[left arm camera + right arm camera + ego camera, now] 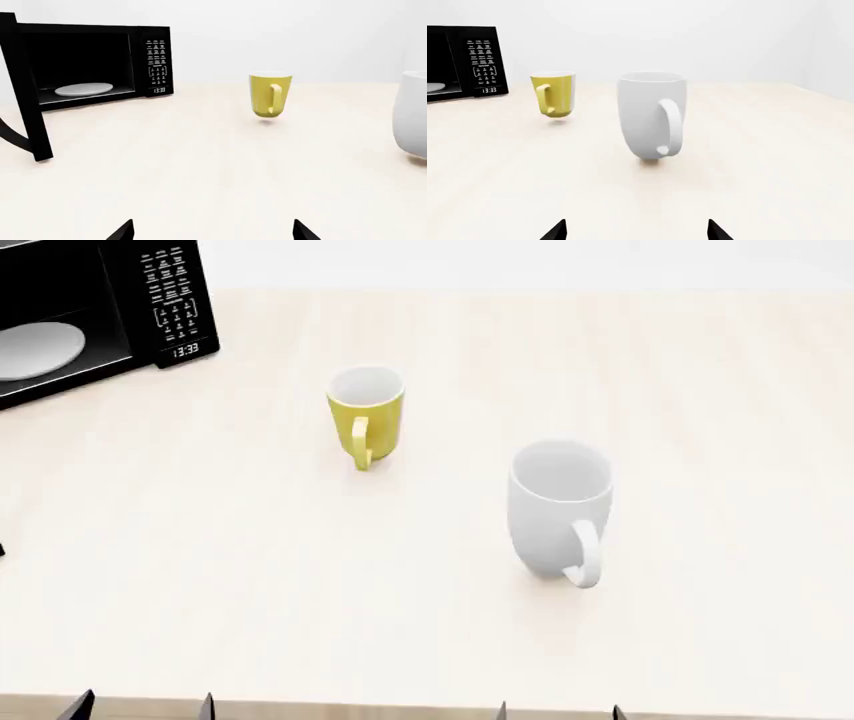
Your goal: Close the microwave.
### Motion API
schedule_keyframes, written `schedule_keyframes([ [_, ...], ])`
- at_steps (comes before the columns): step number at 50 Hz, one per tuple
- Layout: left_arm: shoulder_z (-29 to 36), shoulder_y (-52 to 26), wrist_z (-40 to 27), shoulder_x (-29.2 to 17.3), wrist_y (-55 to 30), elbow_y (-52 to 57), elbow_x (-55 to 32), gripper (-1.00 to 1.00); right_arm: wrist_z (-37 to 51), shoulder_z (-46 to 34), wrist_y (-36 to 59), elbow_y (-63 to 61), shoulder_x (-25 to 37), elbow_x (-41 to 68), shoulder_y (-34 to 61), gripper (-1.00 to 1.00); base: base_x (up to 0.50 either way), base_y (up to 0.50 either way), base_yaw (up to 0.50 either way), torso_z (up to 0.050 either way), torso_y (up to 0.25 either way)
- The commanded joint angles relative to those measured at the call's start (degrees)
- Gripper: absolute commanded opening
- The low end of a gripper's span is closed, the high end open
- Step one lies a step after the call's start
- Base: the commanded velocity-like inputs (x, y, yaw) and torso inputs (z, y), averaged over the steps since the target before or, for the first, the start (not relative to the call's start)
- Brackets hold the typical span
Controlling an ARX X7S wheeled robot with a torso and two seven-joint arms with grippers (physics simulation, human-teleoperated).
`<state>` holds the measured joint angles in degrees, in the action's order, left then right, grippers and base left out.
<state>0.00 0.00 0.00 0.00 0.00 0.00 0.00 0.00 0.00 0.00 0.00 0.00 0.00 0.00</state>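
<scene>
White mug (559,508) empty, microwave (87,62) holding plate (83,89)

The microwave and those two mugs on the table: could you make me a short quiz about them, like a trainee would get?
1. True or false: the microwave has its door shut.
2. Which mug stands nearer the microwave? A) the yellow mug B) the white mug
3. Fill in: inside the microwave lies a white round ____.

Key
1. False. The door stands swung open and the dark cavity shows.
2. A. In the head view the yellow mug stands between the microwave and the white mug.
3. Plate. It is the turntable plate on the cavity floor.
</scene>
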Motion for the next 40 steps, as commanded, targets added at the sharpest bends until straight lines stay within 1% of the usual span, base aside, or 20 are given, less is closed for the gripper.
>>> schedule_keyframes([
  [1, 1.06, -0.05, -0.9, -0.93, -0.43, -0.01, -1.03, 1.0, 1.22, -1.18, 0.1, 0.12, 0.89, 0.74, -0.04, 1.0, 0.0, 0.0, 0.0, 0.0, 0.0],
  [4, 1.93, 0.37, -0.69, -1.52, 0.32, 0.34, -2.9, 1.0, 2.04, -2.09, 0.28, -0.15, 1.55, 1.41, -0.15, 1.0, 0.0, 0.0, 0.0, 0.0, 0.0],
  [23, 4.64, 0.06, -3.02, -3.73, 1.03, -0.46, -4.77, 1.0, 4.61, -4.53, 0.03, 0.05, 3.72, 3.56, 0.14, 1.0, 0.0, 0.0, 0.0, 0.0, 0.0],
  [26, 4.73, 0.24, -3.42, -4.05, 0.38, 0.98, -5.16, 1.0, 5.3, -4.47, 0.33, -2.5, 3.94, 3.89, -0.3, 1.0, 0.0, 0.0, 0.0, 0.0, 0.0],
  [28, 4.51, 0.9, -4.53, -4.35, 0.53, 4.49, -4.62, 1.0, 6.39, -4.12, -0.8, -5.5, 4.14, 3.47, -0.62, 1.0, 0.0, 0.0, 0.0, 0.0, 0.0],
  [31, 4.63, 2.54, -6.97, -5.42, 2.24, 13.01, -0.78, 1.0, 8.24, -3.05, -4.17, -12.18, 4.58, 2.73, -1.29, 1.0, 0.0, 0.0, 0.0, 0.0, 0.0],
  [33, 4.44, 3.47, -8.36, -6.21, 3.67, 19.24, 1.84, 1.0, 9.34, -2.32, -12.13, -18.0, 4.87, 1.76, -2.43, 1.0, 0.0, 0.0, 0.0, 0.0, 0.0],
  [35, 4.21, 4.4, -8.86, -6.71, 4.13, 24.43, 2.59, 1.0, 10.55, -2.02, -16.09, -21.89, 5.14, -0.9, -3.07, 1.0, 0.0, 0.0, 0.0, 0.0, 0.0],
  [37, 3.57, 5.08, -9.27, -6.94, 4.63, 28.1, 1.96, 1.0, 11.48, -1.8, -18.09, -24.86, 5.44, -3.48, -3.58, 1.0, 0.0, 0.0, 0.0, 0.0, 0.0],
  [40, 2.88, 5.76, -10.01, -7.29, 5.73, 31.58, 1.91, 1.0, 12.13, -1.47, -18.17, -26.58, 5.61, -3.37, -3.57, 1.0, 0.0, 0.0, 0.0, 0.0, 0.0],
])
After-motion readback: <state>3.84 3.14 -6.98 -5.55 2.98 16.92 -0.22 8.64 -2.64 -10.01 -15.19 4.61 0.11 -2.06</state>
